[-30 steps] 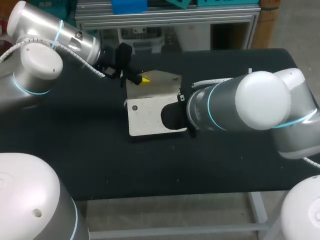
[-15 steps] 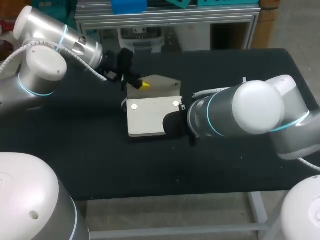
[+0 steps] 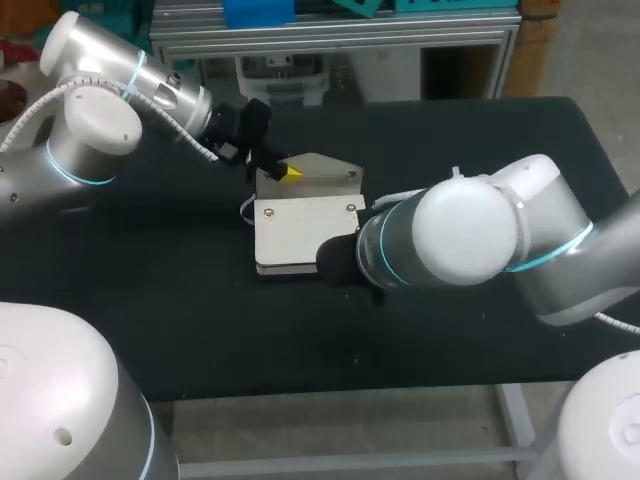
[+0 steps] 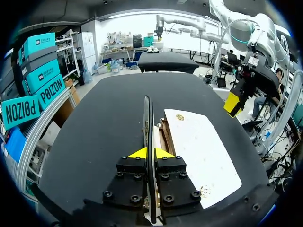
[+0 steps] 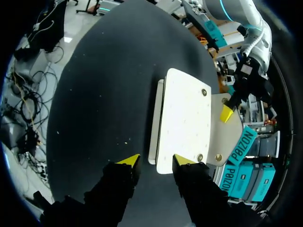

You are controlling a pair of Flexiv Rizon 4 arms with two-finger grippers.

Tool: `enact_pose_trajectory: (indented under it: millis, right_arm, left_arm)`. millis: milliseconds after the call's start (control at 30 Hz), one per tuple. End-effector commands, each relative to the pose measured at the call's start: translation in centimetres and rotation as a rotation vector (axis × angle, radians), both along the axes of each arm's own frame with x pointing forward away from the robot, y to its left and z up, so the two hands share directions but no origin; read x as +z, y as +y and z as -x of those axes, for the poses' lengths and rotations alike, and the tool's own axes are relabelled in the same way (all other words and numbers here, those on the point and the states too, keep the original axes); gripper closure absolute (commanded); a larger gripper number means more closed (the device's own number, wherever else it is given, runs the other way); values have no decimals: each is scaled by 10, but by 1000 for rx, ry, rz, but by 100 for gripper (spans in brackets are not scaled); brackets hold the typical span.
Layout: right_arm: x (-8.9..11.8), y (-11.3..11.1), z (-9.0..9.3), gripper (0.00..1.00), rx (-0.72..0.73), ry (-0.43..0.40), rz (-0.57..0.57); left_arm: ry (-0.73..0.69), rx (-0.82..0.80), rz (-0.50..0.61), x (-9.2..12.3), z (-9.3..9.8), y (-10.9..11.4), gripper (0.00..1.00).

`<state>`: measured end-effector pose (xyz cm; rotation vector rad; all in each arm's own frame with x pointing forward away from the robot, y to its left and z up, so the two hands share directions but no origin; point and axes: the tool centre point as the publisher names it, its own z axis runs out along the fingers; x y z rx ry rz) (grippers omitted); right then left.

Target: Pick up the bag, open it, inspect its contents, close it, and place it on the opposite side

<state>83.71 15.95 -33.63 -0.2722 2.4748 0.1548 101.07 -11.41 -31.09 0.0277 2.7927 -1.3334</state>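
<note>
On the black tabletop the white bag is laid flat mid-table, its flap held upright by the left gripper, fingers pinched narrowly on it, presumably to bare the inside, while the right gripper is set at the bag's edge, fingers spread wide, seemingly to steady it.

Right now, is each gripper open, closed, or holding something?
Left gripper: closed on the flap of the bag.
Right gripper: open, holding nothing.

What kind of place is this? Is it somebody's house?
Not a house, probably a robot lab or workshop. At a black table, the left gripper pinches the flap of a pale bag, and the right gripper is open at its edge.
</note>
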Motion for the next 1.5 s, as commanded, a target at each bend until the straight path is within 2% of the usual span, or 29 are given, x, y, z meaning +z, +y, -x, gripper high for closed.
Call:
enact_pose_trajectory:
  millis: [33, 267, 533, 1000, 1500]
  right_arm:
    - [-14, -1, -6, 55, -8, -1, -4]
    - [-27, -6, -23, 54, -23, -1, 0]
    - [-27, 3, -41, 53, -6, -33, 4]
    - [-33, 16, -55, 54, 7, -40, 22]
    - [-37, 23, -77, 58, 24, -63, 11]
  left_arm:
    - [10, -17, 5, -5, -5, 2, 100]
    - [42, -27, -11, -10, -7, 2, 100]
    - [91, 7, -31, -17, -13, 1, 100]
    - [117, 5, -33, -24, -19, 4, 100]
    - [121, -42, -44, -24, -15, 5, 100]
